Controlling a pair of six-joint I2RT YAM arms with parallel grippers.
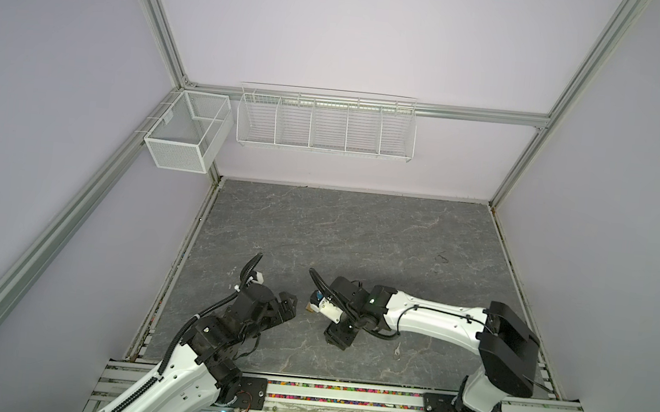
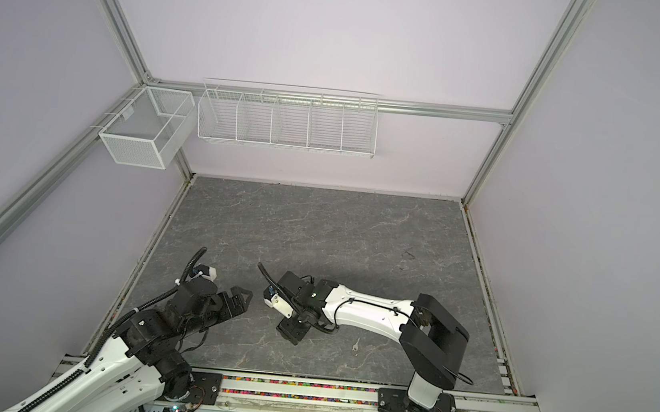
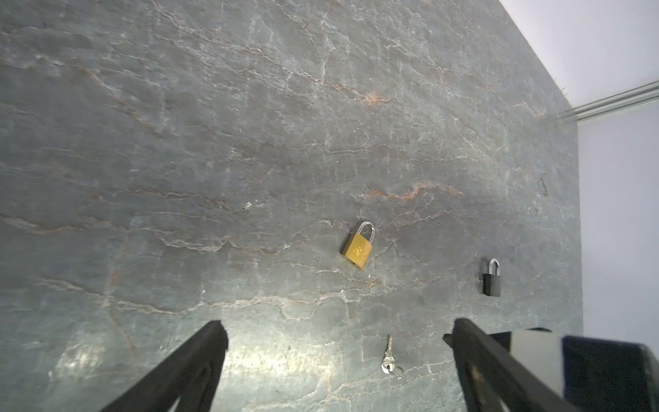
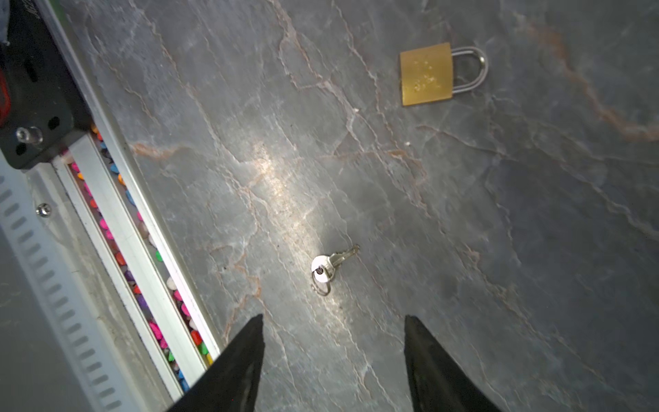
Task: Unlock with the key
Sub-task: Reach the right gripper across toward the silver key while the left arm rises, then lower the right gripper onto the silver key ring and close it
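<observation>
**Right gripper**: black jaws spread with nothing between them, poised over the table just short of the small silver key on a wire ring. The key lies flat on the grey veined stone-look tabletop. It sits near the brass padlock with a steel shackle, between that padlock and the right gripper.

**Left gripper**: jaws spread wide and empty, facing the brass padlock across the key. A small black padlock lies well apart from the brass padlock, off to one side.

**Likely hazards:**
- The key is thin and flat on a hard surface, so closing jaws may skate over it, push it away, or catch only the loose ring and leave the blade dangling.
- A skewed pinch would misalign the blade with the keyhole, which is not visible here.
- Neither padlock is held, so an unbraced padlock would probably slide when the key is pushed in.
- With two padlocks present, the key may be tried in the wrong one.
</observation>
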